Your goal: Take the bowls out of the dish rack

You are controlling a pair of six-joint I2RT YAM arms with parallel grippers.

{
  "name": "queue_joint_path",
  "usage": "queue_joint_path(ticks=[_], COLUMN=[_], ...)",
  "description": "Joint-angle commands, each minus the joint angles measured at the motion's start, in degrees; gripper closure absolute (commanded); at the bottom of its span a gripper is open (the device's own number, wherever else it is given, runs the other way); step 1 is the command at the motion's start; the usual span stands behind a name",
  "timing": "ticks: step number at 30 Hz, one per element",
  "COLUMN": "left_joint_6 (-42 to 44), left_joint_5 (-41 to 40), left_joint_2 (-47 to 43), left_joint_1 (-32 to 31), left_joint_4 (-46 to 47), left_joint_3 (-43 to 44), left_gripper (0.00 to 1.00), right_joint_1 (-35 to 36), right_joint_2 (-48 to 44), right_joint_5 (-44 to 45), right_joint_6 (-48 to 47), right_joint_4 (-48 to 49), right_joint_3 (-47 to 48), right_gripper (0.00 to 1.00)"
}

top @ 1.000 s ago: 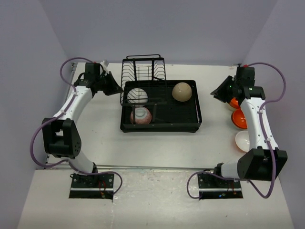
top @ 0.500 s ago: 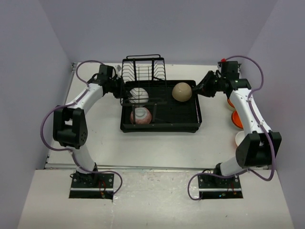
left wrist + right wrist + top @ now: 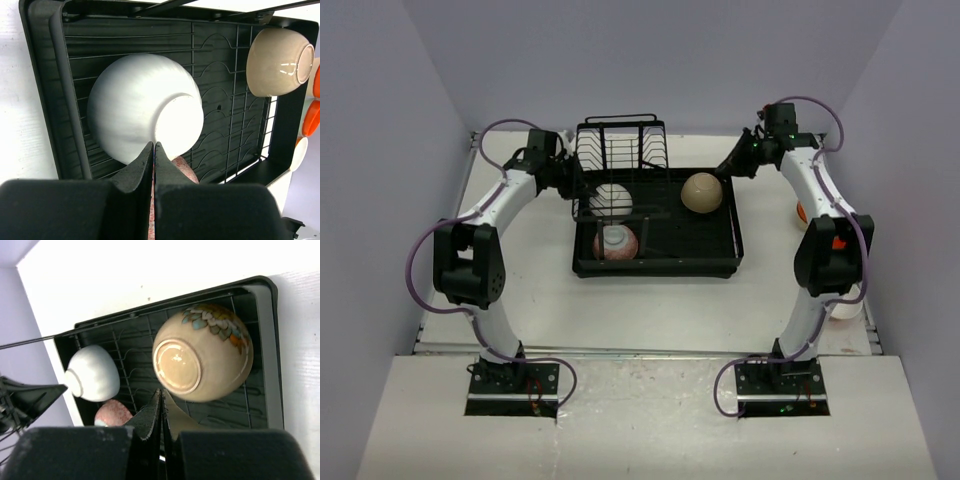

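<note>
The black dish rack (image 3: 720,262) holds three upturned bowls: a white bowl (image 3: 610,200), a pink speckled bowl (image 3: 616,242) and a beige bowl (image 3: 702,192). My left gripper (image 3: 576,186) is shut and empty at the rack's left rim. In the left wrist view its tips (image 3: 153,145) sit just before the white bowl (image 3: 140,112). My right gripper (image 3: 724,168) is shut and empty by the rack's far right corner. In the right wrist view its tips (image 3: 161,392) point just below the beige bowl (image 3: 205,352), with its painted leaf pattern.
The rack's upright slotted wire section (image 3: 620,145) rises at its far left end. Right of the rack on the table, an orange bowl (image 3: 803,212) and a white bowl (image 3: 845,305) peek out behind the right arm. Purple walls close in on both sides.
The right arm swung left to the rack's far right corner, and its gripper closed. The left gripper moved right to the rack's left rim.
</note>
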Motion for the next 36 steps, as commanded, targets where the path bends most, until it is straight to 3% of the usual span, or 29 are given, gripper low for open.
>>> queue_joint_path(ticks=[1,19,36], left_joint_6=[1.2,1.5,2.0], left_joint_5=[-0.1,5.8,7.0], left_joint_2=[-1.2,1.2,2.3], left_joint_1=[-0.1,-0.1,0.0], left_joint_4=[-0.8,-2.3,-2.6], left_joint_3=[3.1,5.5,6.5], left_gripper=[1.00,1.00,1.00], right_joint_1=[0.6,4.8,10.1], right_joint_2=[4.4,8.6,3.4], right_joint_5=[-0.9,-0.7,-0.2], right_joint_6=[-2.1,-4.1,-4.6], right_joint_4=[-1.8,-2.9,-0.1], right_joint_3=[5.0,1.6,-9.5], right_gripper=[1.00,1.00,1.00])
